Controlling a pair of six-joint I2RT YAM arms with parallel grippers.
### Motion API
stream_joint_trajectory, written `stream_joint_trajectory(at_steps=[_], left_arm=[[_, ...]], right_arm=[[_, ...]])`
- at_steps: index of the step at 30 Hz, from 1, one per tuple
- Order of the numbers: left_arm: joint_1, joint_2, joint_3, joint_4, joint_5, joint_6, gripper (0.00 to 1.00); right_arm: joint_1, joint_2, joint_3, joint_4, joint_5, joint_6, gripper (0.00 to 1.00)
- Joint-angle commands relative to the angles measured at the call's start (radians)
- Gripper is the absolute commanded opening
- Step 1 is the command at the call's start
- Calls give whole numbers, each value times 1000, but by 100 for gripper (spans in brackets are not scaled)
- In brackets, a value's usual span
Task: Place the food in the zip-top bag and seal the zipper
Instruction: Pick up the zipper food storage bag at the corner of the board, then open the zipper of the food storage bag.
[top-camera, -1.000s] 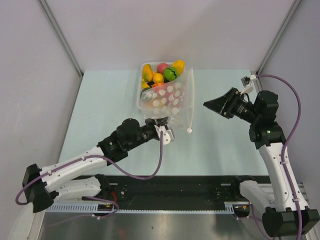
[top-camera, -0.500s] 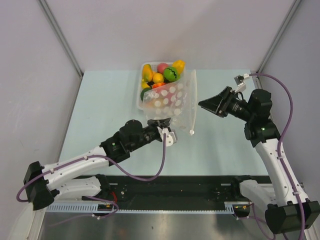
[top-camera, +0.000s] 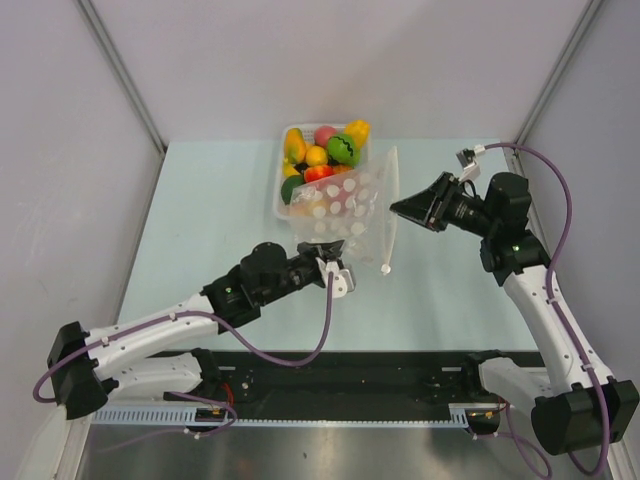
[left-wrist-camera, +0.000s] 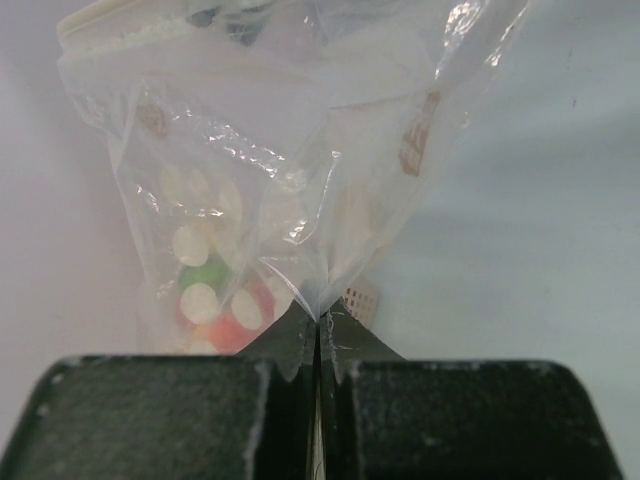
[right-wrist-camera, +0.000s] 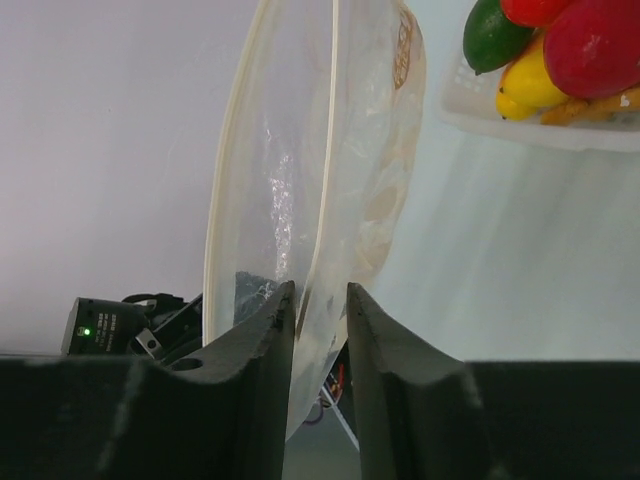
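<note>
- At the left pincer (left-wrist-camera: 318, 325), the fingers were pressed together on a gathered fold of the zip-top bag (left-wrist-camera: 300, 170), near its closed bottom edge. The pouch was thereby held up off the desk (top-camera: 200, 220) and drawn taut, its mouth turned toward the other arm.
- At the right pincer (right-wrist-camera: 320, 300), the fingers were set narrowly apart, with one lip of the mouth passing between them. No squeeze on the film could be made out, so the lip was judged to be straddled rather than gripped.
- The zipper (right-wrist-camera: 222, 190) was seen as two pale strips bowed away from each other, so the mouth was left unsealed and partly gaping, as is needed for loading.
- The pouch was held in the air near the white basket (top-camera: 277, 200), presumably so that each piece need be carried only a short way.
- The food (top-camera: 322, 150) was heaped in that basket at the far side of the desk. Nothing was made out inside the pouch from the right wrist view, and the red and green shapes seen through the film were taken for basket contents behind it.
- Filling was judged not yet begun.
</note>
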Motion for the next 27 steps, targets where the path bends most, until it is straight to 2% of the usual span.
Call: stream_joint_trajectory(at_steps=[1,3,4,6,7,8,10,12,17,20,22,25,27], left_arm=[[-8,-10,-9,37,21,17,0],[-10,-9,-11,35,21,12,0],[-10,-7,-8,31,9,2,7],[-8,-9,13,0,-2,-75,23],[-7,-13,23,-15,-2,-111,43],[2,-24,50,-64,-2,-191,53],[21,-39,84,-118,44,-275,73],[30,-41,148,-205,94,-407,80],[47,35,298,-336,199,-664,84],[88,95,337,-345,240,-787,84],[148,152,362,-350,311,-929,84],[197,244,424,-374,394,-1026,84],[199,266,454,-373,403,-1041,85]], right_arm=[[6,-5,43,50,-17,-13,21],[6,-14,40,45,-17,-24,4],[3,-19,43,33,-14,-59,0],[-12,-48,74,-77,26,-137,0],[-21,-62,92,-191,50,-182,0],[-35,-69,129,-255,99,-287,0],[-78,-96,165,-427,153,-375,0],[-139,-129,198,-523,216,-447,0],[-268,-208,249,-764,319,-524,0],[-275,-217,303,-884,466,-575,0],[-275,-197,313,-954,505,-592,0],[-276,-185,251,-955,526,-578,0],[-273,-182,209,-918,479,-549,0]])
